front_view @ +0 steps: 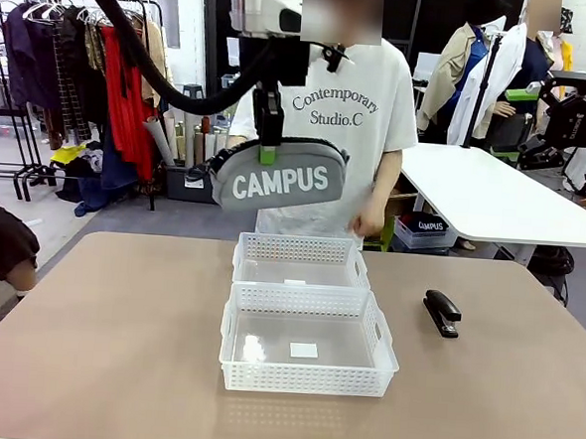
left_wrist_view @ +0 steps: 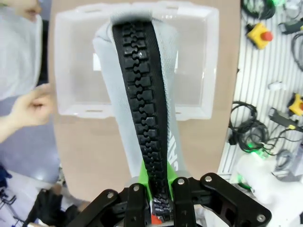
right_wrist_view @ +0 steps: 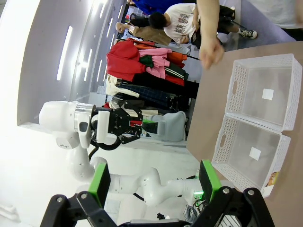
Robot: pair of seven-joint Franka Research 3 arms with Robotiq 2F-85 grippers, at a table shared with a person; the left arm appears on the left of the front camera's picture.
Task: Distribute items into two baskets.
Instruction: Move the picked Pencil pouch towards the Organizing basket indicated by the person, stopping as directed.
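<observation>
Closest to me in the front view is the tan table (front_view: 95,367). The near basket (front_view: 303,377) sits on it in the lower middle of the frame. It is white, with little holes in its walls. The far basket (front_view: 301,248) sits right behind it, and the two touch. The black stapler (front_view: 442,312) lies flat on the table at the right of the frame, apart from both baskets.

Higher up, in the upper middle of the frame, my left gripper (front_view: 267,154) points down. It pinches the top edge of the grey pouch (front_view: 275,184), right on the zip. The pouch hangs in the air just under the fingers, well above the baskets, and the word CAMPUS faces me.

In the left wrist view the black zip runs up from between the squeezed fingers at the bottom of the frame. Both baskets lie under the pouch in the upper part.

In the right wrist view my right gripper (right_wrist_view: 154,182) is at the bottom of the frame, its green pads spread wide apart.

Farthest away, a person (front_view: 379,115) in a white shirt stands behind the table, one hand (front_view: 367,224) held low, to the right of the pouch
</observation>
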